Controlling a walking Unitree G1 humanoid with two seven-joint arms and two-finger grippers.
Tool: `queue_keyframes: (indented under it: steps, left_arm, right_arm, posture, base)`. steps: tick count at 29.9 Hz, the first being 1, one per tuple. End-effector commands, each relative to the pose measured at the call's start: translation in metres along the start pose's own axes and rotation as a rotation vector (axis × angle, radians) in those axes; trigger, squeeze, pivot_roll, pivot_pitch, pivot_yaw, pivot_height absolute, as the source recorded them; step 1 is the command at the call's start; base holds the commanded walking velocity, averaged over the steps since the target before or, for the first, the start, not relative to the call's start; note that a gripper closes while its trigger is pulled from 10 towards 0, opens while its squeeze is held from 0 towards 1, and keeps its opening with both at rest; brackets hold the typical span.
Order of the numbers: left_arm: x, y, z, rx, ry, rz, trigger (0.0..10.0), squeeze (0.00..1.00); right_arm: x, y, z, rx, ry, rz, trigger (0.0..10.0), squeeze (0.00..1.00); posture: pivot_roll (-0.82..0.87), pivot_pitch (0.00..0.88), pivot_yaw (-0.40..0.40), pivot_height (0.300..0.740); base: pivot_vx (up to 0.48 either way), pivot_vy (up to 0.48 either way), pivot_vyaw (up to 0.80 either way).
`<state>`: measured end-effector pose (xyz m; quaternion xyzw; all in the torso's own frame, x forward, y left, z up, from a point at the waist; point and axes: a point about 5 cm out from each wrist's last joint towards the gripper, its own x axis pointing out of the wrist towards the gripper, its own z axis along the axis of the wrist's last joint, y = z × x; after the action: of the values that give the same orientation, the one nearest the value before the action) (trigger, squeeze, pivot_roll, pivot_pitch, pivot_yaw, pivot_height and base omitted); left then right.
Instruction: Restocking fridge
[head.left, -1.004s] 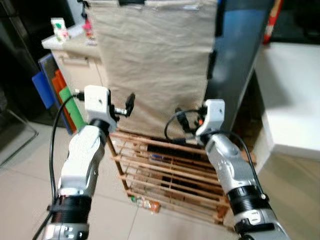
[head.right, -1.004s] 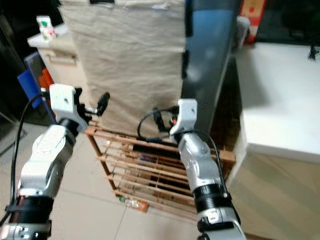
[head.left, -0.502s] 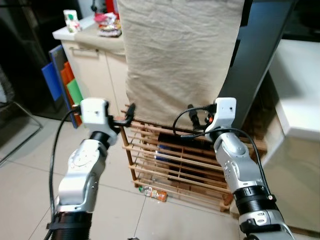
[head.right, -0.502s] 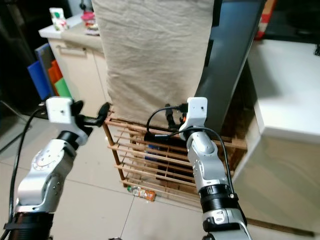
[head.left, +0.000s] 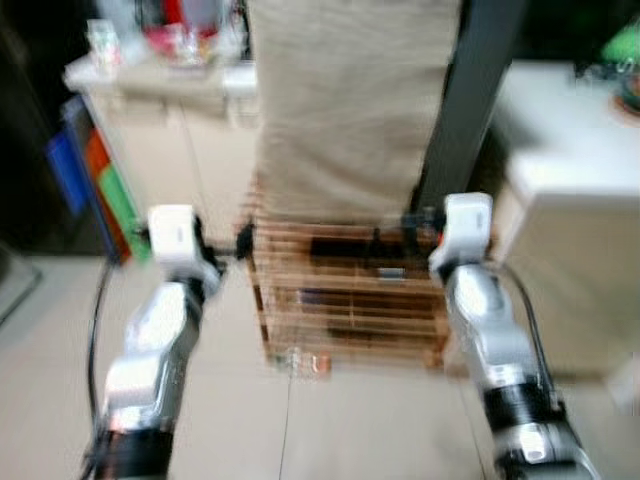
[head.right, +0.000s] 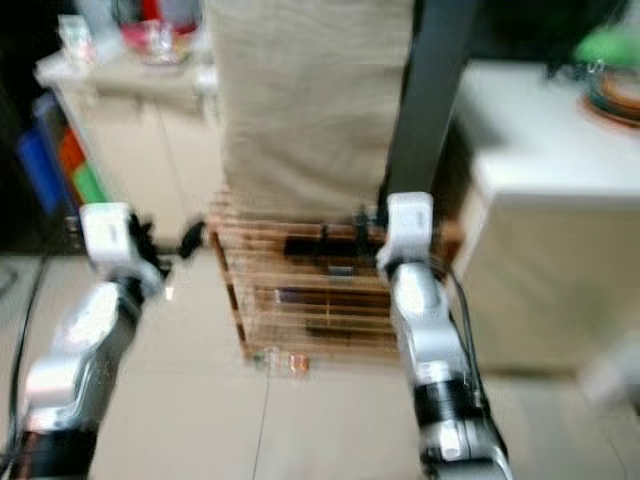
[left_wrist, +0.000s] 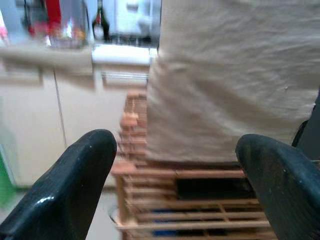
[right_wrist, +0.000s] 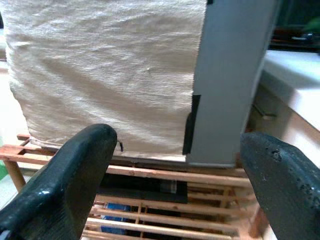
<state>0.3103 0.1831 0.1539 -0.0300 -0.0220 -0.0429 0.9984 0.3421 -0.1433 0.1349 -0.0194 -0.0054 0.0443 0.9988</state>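
Facing a wooden rack (head.left: 345, 300) under beige cloth (right_wrist: 105, 75) (head views blurred), both grippers' fingers (left_wrist: 75, 185) (right_wrist: 75, 175) spread, empty.

One wooden slatted rack (head.left: 350, 300), low on the floor. One beige cloth (head.left: 345, 110) hanging above it. One dark upright panel (head.left: 470, 100) beside the cloth. Two pale cabinets: one cabinet with a cluttered top (head.left: 170, 130), one white counter (head.left: 570, 200). Three coloured flat boards (head.left: 95, 180) leaning together: blue, orange, green. One small bottle (head.left: 305, 362) lying on the tiles. Two silver arms, two grippers: left gripper (left_wrist: 170, 185), right gripper (right_wrist: 175, 185), two black fingers (left_wrist: 65, 190) apiece.
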Motion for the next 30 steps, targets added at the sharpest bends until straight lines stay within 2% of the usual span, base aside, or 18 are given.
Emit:
queue_keyframes:
  steps: [1, 6, 10, 21, 26, 27, 30]
  left_arm:
    - [0.004, -0.005, -0.003, 0.029, 0.021, -0.004, 10.0, 0.0]
    - [0.004, -0.013, 0.001, 0.031, -0.021, -0.039, 10.0, 0.0]
    - [0.004, -0.013, -0.002, 0.008, -0.002, -0.026, 10.0, 0.0]
    - [0.006, -0.013, -0.007, 0.035, 0.013, -0.022, 10.0, 0.0]
    - [0.009, -0.016, -0.014, 0.027, 0.041, -0.035, 10.0, 0.0]
    - [0.012, -0.018, -0.016, 0.024, 0.047, -0.039, 10.0, 0.0]
    - [0.016, -0.022, -0.014, 0.031, 0.031, -0.049, 10.0, 0.0]
  right_arm:
    - [0.0, 0.004, 0.003, 0.004, -0.018, 0.032, 10.0, 0.0]
    - [-0.002, 0.013, 0.003, 0.008, -0.029, 0.07, 10.0, 0.0]
    - [-0.004, 0.01, 0.0, 0.013, -0.019, 0.068, 10.0, 0.0]
    - [-0.01, 0.004, -0.004, 0.006, -0.014, 0.075, 10.0, 0.0]
    - [-0.012, -0.006, -0.003, 0.001, -0.021, 0.047, 10.0, 0.0]
    - [-0.017, -0.013, -0.002, 0.016, -0.025, 0.027, 10.0, 0.0]
    - [-0.024, -0.019, -0.002, 0.014, -0.024, 0.024, 10.0, 0.0]
  posture:
    - [-0.12, 0.0, 0.066, 0.74]
    - [-0.13, 0.0, 0.068, 0.74]
    - [-0.13, 0.0, 0.065, 0.74]
    - [-0.14, 0.0, 0.072, 0.74]
    - [-0.17, 0.0, 0.077, 0.74]
    - [-0.19, 0.0, 0.074, 0.74]
    - [-0.2, 0.0, 0.073, 0.74]
  base:
    - [0.0, 0.0, 0.0]
    - [0.0, 0.0, 0.0]
    - [0.0, 0.442, 0.0]
    - [0.0, 0.45, 0.0]
    - [0.0, 0.461, 0.0]
    - [0.0, 0.469, 0.0]
    - [0.0, 0.469, 0.0]
